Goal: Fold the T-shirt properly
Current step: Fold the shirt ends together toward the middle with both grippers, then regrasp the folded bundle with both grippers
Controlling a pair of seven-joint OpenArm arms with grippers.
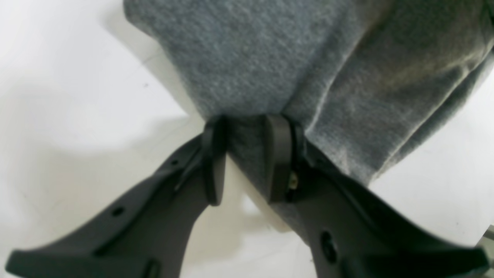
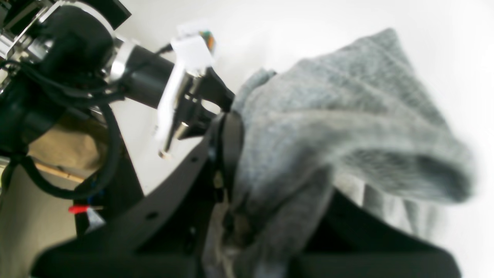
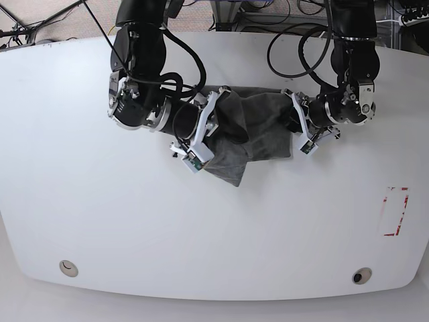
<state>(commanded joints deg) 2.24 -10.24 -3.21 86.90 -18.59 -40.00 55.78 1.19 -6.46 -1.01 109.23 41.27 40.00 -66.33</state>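
Note:
The grey T-shirt (image 3: 258, 124) lies bunched on the white table (image 3: 134, 221), stretched between both grippers, with one flap hanging toward the front. My left gripper (image 3: 295, 126) is at its right end. In the left wrist view the T-shirt (image 1: 270, 58) runs between the fingertips of the left gripper (image 1: 247, 123), which pinch a fold. My right gripper (image 3: 216, 124) holds the other end. In the right wrist view the T-shirt (image 2: 347, 108) bulges over the right gripper (image 2: 278, 170); one finger (image 2: 229, 135) shows and the other is hidden under cloth.
A red-outlined rectangle (image 3: 394, 211) is marked near the table's right edge. Two round fittings (image 3: 67, 268) (image 3: 362, 276) sit by the front edge. Cables (image 3: 295, 40) hang behind the arms at the table's back.

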